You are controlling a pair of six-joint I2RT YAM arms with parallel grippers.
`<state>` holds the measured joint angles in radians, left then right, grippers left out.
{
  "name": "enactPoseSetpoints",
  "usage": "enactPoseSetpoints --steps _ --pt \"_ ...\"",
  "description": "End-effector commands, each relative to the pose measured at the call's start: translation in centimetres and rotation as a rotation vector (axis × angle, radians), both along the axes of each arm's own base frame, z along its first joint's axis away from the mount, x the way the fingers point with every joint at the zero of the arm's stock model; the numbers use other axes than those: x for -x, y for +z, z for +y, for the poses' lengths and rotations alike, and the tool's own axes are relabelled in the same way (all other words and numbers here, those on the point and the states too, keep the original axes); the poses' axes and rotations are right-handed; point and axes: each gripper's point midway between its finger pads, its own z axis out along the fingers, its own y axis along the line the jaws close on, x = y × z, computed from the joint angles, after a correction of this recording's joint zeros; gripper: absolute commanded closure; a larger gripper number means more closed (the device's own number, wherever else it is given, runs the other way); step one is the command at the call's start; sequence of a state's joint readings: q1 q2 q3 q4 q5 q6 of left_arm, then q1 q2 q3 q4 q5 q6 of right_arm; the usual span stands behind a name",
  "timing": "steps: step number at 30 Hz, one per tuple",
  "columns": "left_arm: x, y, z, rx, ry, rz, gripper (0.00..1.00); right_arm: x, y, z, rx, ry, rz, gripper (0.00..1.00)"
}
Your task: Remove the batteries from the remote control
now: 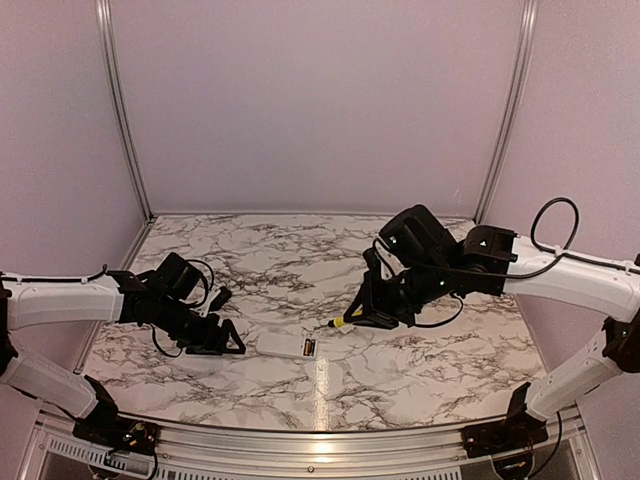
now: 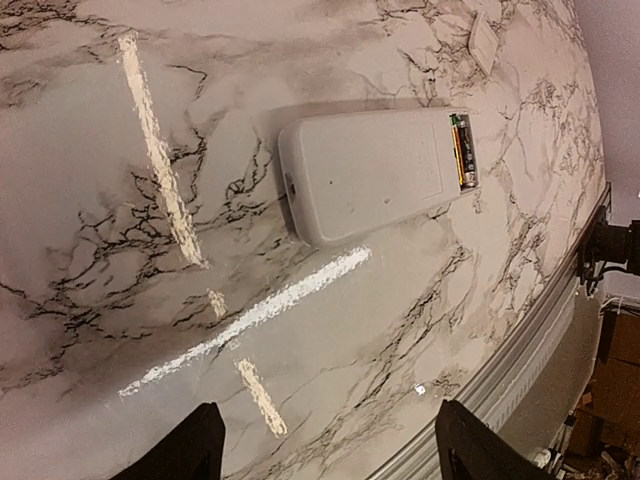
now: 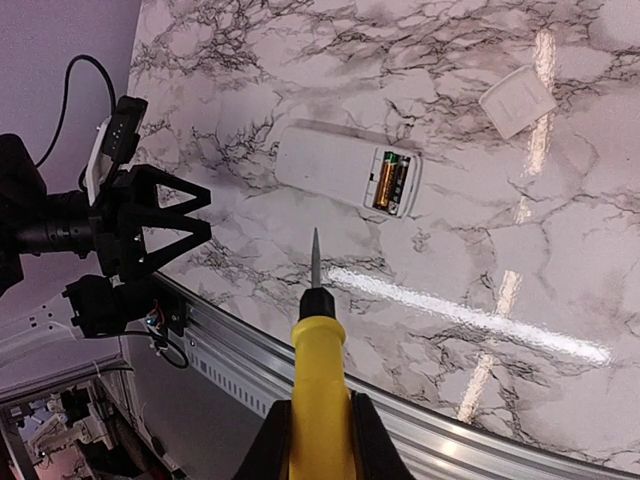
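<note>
The white remote control [image 1: 280,345] [image 2: 370,175] [image 3: 335,165] lies flat near the table's front edge, its battery recess uncovered at the right end. Two batteries [image 2: 462,150] [image 3: 391,183] [image 1: 308,347] lie side by side in the recess, one coppery-gold and one dark. My left gripper [image 1: 228,342] [image 2: 335,450] stands open just left of the remote, with nothing between its fingers. My right gripper [image 1: 372,313] [image 3: 320,440] is shut on a yellow-handled screwdriver [image 3: 319,350] [image 1: 340,322]. Its metal tip points at the remote from a short way off and is not touching it.
A small white flat cover piece [image 3: 518,102] [image 2: 483,42] lies on the marble table beyond the remote's recess end. The aluminium rail of the table's front edge [image 3: 300,360] [image 2: 520,370] runs close to both grippers. Pale walls enclose the back and sides.
</note>
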<state>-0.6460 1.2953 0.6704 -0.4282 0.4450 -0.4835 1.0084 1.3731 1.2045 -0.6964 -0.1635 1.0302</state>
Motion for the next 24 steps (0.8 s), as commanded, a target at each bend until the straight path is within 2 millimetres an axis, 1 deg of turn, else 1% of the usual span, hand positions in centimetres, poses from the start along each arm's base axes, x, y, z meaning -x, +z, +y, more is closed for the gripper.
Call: enactPoseSetpoints --steps 1,4,7,10,13,17,21,24 --pt "-2.7 0.7 -2.0 0.02 0.009 -0.064 0.26 -0.6 0.0 0.3 0.014 -0.042 -0.005 1.0" --pt "-3.9 0.3 -2.8 -0.002 0.006 -0.069 0.3 -0.9 -0.8 1.0 0.029 -0.036 0.007 1.0" --pt "-4.8 0.0 -3.7 -0.007 -0.006 -0.064 0.35 -1.0 -2.0 1.2 0.076 -0.036 0.035 1.0" --pt "-5.6 -0.5 -4.4 -0.025 -0.027 -0.059 0.42 -1.3 -2.8 1.4 0.106 -0.035 0.05 1.0" --pt "-6.1 -1.2 -4.8 -0.048 -0.044 -0.047 0.46 -1.6 -3.5 1.8 0.12 -0.024 0.066 1.0" --pt "-6.5 -2.1 -5.0 -0.08 -0.063 -0.031 0.5 -2.2 -3.7 1.9 0.123 -0.008 0.063 1.0" --pt "-6.4 -2.5 -5.2 -0.091 -0.072 -0.012 0.57 -2.8 -3.6 1.1 0.123 -0.011 0.059 1.0" --pt "-6.3 -2.8 -5.3 -0.107 -0.078 -0.011 0.6 -2.9 -3.6 0.5 0.122 -0.013 0.056 1.0"
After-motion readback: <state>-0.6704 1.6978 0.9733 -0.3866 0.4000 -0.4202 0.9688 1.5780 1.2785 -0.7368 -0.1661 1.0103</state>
